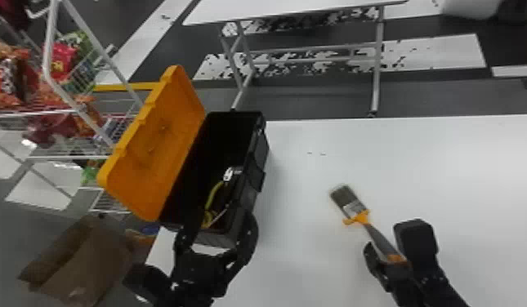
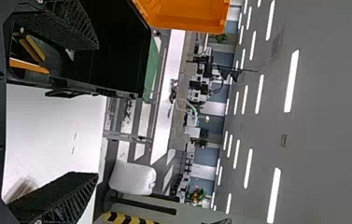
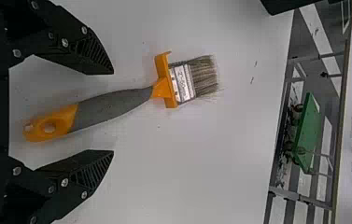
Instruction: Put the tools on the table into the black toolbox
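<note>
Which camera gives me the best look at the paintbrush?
The right wrist view: the paintbrush lies whole there, close up, from orange handle end to bristles. The head view shows it smaller, its handle between the jaws of the right gripper. The left wrist view has a blurred brownish patch, possibly its bristles.

To your left in the head view you have a white metal wire rack (image 1: 50,45) holding red, orange and green packets (image 1: 62,61), with a brown cardboard box (image 1: 90,261) on the floor nearer you. Ahead of you stands a white-topped table with grey metal legs (image 1: 295,9). Your right wrist view has a flat green panel (image 3: 308,135); your left one has a rounded white object (image 2: 132,178) and long white ceiling lights (image 2: 291,81)
</note>
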### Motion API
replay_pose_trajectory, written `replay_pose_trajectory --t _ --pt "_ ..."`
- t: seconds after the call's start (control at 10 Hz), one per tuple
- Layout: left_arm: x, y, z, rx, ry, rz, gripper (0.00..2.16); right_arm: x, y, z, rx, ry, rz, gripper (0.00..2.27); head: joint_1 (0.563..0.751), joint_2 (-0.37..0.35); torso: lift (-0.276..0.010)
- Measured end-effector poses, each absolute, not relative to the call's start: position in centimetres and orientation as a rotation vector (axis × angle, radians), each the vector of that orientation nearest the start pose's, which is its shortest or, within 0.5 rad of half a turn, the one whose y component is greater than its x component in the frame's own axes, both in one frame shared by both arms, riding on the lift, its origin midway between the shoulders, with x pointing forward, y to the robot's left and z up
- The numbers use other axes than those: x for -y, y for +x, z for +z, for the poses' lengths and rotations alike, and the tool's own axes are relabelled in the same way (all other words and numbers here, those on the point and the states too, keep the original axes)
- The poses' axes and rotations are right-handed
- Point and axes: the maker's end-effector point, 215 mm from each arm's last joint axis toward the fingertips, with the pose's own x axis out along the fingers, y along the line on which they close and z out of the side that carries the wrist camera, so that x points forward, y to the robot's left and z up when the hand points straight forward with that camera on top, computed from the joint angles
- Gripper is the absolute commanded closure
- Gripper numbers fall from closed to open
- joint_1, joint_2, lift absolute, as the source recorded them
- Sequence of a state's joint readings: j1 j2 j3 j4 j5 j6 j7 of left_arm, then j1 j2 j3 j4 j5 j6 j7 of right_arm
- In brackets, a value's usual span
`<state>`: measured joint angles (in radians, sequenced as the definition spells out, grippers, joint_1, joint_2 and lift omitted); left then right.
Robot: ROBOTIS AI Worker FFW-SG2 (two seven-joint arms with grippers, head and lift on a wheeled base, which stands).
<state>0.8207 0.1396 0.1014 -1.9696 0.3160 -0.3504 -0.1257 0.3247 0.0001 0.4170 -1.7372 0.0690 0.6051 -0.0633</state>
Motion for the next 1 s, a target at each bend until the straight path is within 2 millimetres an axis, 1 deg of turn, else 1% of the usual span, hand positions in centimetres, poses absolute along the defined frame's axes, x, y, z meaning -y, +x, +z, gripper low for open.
replay_pose_trajectory --t 0.1,0.2,0.3,0.4,0.5,0.7,0.8,1.0 --pt "-28.9 32.9 -38.6 -0.05 -0.127 -0.035 0.02 1.9 36.9 -57.4 -0.735 -0.115 0.352 1.28 0.695 0.35 -0.075" --pt "-28.9 32.9 -38.6 -0.051 -0.126 -0.036 0.02 2.1 36.9 -57.4 -0.736 -0.119 0.35 1.58 0.695 0.35 -0.075" --pt "-28.9 32.9 -38.6 -0.051 -0.126 -0.036 0.02 2.2 36.9 -57.5 -0.739 -0.123 0.348 1.82 0.695 0.35 -0.075" --pt "-28.9 32.9 -38.6 -0.05 -0.127 -0.036 0.02 2.4 36.7 -57.7 -0.75 -0.128 0.349 2.01 0.695 0.35 -0.075" --pt "-28.9 32.9 -38.6 -0.05 -0.127 -0.036 0.02 2.7 36.6 -58.0 -0.761 -0.133 0.348 2.1 0.695 0.35 -0.075" --pt "-28.9 32.9 -38.5 -0.049 -0.127 -0.036 0.02 3.0 36.3 -58.2 -0.768 -0.131 0.35 2.17 0.695 0.35 -0.075" --pt "-29.0 33.0 -38.5 -0.048 -0.127 -0.035 0.02 2.8 36.4 -57.7 -0.751 -0.124 0.358 2.21 0.695 0.35 -0.075" --pt "-29.0 33.0 -38.3 -0.044 -0.128 -0.036 0.02 2.0 36.8 -56.1 -0.69 -0.102 0.377 2.21 0.695 0.35 -0.075"
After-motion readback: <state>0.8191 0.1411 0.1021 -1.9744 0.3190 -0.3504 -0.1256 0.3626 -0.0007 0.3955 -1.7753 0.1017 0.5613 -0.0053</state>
